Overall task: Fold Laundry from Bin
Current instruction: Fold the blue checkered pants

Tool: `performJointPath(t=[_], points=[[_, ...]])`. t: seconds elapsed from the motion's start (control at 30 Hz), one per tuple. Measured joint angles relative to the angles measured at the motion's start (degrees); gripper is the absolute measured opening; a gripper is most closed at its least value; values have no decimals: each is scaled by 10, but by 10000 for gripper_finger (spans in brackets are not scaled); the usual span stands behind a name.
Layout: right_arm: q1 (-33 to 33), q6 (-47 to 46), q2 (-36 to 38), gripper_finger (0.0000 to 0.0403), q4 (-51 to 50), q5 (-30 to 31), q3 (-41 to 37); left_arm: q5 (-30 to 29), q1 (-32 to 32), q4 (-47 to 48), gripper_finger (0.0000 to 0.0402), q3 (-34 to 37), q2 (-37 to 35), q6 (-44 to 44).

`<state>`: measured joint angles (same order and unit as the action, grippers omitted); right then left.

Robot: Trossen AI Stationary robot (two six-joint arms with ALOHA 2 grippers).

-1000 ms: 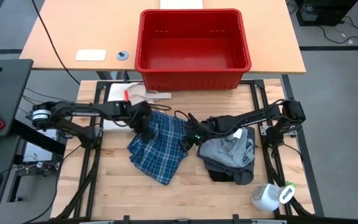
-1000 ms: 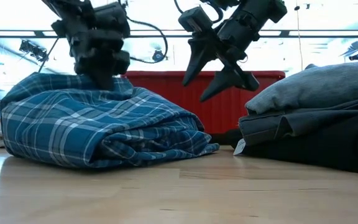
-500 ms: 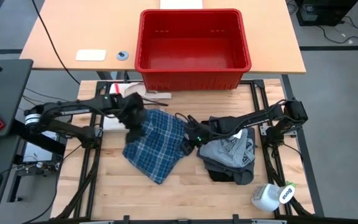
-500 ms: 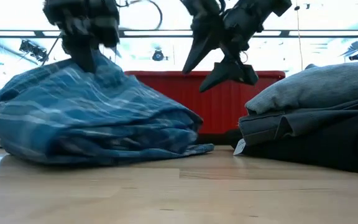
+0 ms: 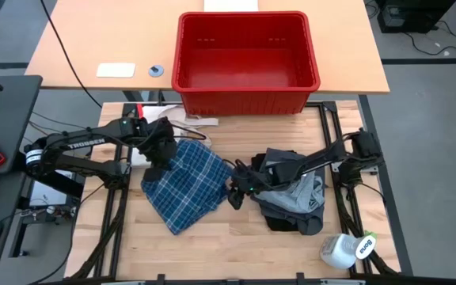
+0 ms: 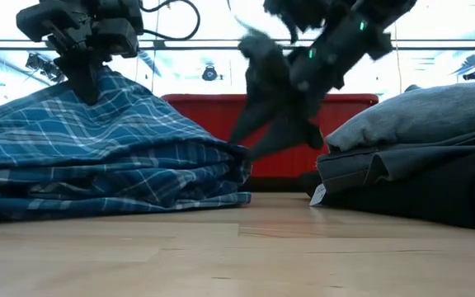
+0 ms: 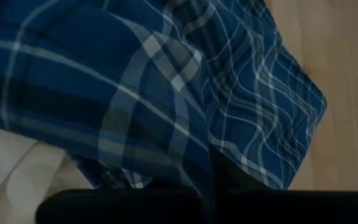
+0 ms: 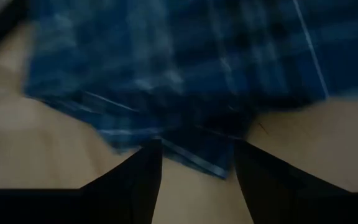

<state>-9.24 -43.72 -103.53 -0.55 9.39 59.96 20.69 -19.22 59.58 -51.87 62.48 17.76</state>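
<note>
Red bin [image 5: 246,54] at twelve o'clock on the far table, nothing showing inside it. Wooden table [image 5: 212,245] bare toward six o'clock.

Plaid shirt [image 5: 184,184] just left of centre, partly folded, layers stacked loosely in the low view and peaked where lifted. Stack of grey garments [image 5: 295,194] at three o'clock, light grey over darker, resting apart from the plaid.

Left gripper [image 5: 158,152] at the shirt's ten o'clock corner, fingers pressed together and pinching the plaid fabric, raising it into a tent. Right gripper [image 5: 236,190] down at the shirt's three o'clock edge, fingers spread, straddling the hem in its wrist view but not closed on it.

Risks, as a guess: too hard a pull from the pinched corner likely to drag the whole bundle toward nine o'clock and undo the loose layers; thin pinch liable to slip off. Spread fingers closing late or too shallow liable to catch only the top layer, skewing the fold. Right arm reaching over the grey stack, so a careless sweep likely to nudge it out of square.

Small white bottle [image 5: 345,249] near five o'clock, well clear.
</note>
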Motion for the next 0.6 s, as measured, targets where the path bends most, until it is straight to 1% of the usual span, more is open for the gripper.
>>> performJointPath(t=[0.1,0.23,0.6], points=[[14,-22,-16,206,-11,-5,-2,0,2,10,1,-11,-1,9],[27,-40,-37,206,5,-16,-1,-7,1,20,0,-29,-1,11],[43,52,-114,204,139,46,0,-16,1,17,1,-33,1,-4]])
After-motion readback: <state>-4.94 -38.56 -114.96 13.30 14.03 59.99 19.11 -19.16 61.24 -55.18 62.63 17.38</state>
